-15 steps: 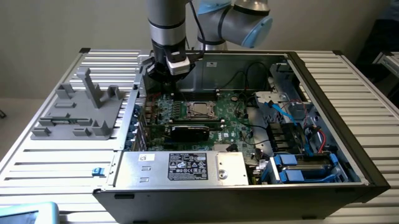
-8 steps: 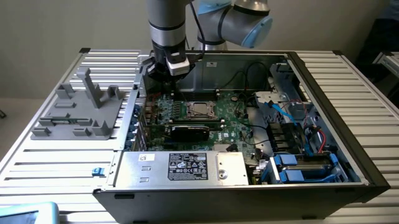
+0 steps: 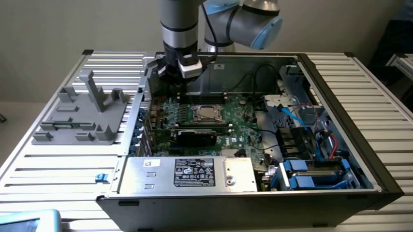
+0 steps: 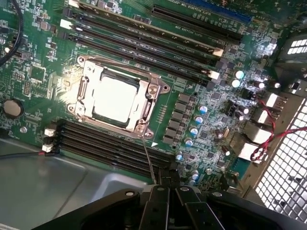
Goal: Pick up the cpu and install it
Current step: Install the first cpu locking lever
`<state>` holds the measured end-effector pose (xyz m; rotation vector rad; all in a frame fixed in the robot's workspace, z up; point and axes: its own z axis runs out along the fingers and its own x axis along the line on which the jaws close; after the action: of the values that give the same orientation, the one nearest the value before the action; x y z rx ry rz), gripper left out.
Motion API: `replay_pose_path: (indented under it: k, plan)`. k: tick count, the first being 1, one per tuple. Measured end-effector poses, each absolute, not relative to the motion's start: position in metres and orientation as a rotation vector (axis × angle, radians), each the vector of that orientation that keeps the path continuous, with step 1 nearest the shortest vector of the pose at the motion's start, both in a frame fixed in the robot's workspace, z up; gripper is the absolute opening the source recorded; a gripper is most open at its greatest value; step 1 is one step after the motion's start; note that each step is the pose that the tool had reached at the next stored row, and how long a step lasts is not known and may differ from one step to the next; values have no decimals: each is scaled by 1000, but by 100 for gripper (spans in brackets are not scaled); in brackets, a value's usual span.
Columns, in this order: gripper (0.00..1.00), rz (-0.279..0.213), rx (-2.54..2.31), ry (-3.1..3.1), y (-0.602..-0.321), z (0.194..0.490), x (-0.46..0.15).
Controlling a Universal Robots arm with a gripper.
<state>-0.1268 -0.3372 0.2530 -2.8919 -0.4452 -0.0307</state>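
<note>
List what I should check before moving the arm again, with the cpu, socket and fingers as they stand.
1. cpu lies inside the socket frame: ok.
2. cpu square to the socket frame: ok.
3. socket frame latched down: cannot tell.
4. fingers shut, holding nothing: ok.
5. fingers apart from the cpu: ok.
6. red wire off to the side of the socket frame: ok.
</note>
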Motion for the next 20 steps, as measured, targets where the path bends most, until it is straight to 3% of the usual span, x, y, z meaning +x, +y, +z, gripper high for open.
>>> replay_pose_path:
  k: [20]
  plan:
    - [11,-38,-2868,-434,-337,253,-98]
